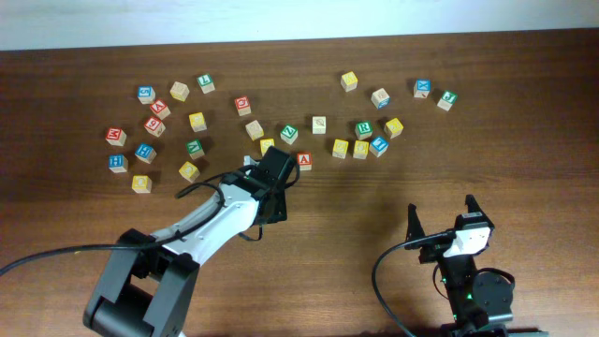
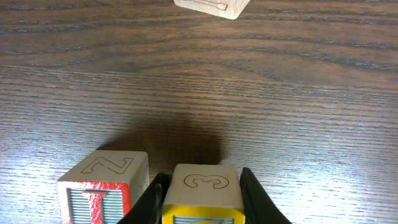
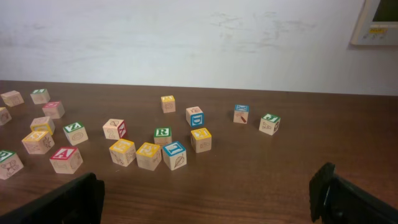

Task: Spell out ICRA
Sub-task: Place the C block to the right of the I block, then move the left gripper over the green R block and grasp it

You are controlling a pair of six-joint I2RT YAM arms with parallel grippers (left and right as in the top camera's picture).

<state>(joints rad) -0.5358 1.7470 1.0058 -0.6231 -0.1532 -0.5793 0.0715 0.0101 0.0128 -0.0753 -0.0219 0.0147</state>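
Note:
My left gripper is opening around a yellow block with a "3" on its top face; the block sits on the table, a black finger against each side. In the overhead view the same gripper is at the near edge of the scattered blocks, with the yellow block hidden under it. A red block with an "I" on its near face stands just left of the yellow one. A red A block lies just right of the gripper, and a green R block farther right. My right gripper is open and holds nothing.
Many letter blocks are scattered across the far half of the table, in a left cluster and a right cluster. A plain wooden block lies ahead of the left gripper. In the right wrist view, blocks such as the red A block lie well ahead of my right gripper.

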